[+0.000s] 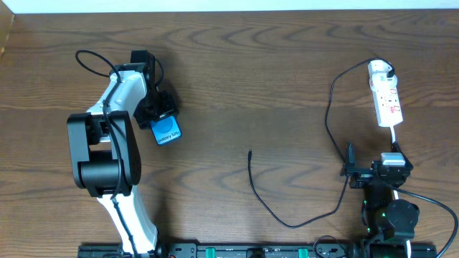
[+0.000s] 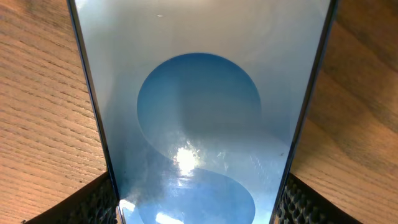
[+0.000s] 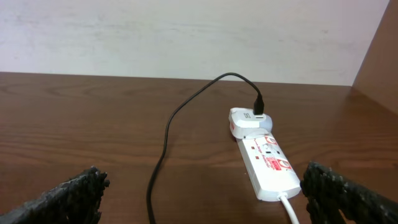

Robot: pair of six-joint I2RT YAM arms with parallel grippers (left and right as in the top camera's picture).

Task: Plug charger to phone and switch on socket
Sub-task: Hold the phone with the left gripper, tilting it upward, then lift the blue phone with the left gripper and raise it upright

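— Overhead, we have the phone in the left half of the table, nearer the far edge than the near one, with the left claw on it. Are we holding it?

— On the left wrist camera its pads stand against both long edges of the phone, so we read that claw as closed on it. Whether the phone rests on the wood or hangs clear, we cannot tell.

— And the charger?

— Its white adapter sits in the power strip by the far right corner. The black cable runs down the right side, loops toward the near edge and ends about mid-table. Its plug tip lies free there, well apart from the phone.

— The right claw?

— Spread wide and holding nothing, near the right end of the near edge, facing the power strip.

— How will these things handle?

— We judge the phone light, stiff and slick on its glass face, so a gentle grip by the edges suits it. The cable looks thin and limp. We would pinch it just behind the plug tip, or the end will likely droop off aim. The power strip seems light and may slide when we press down to switch it on.
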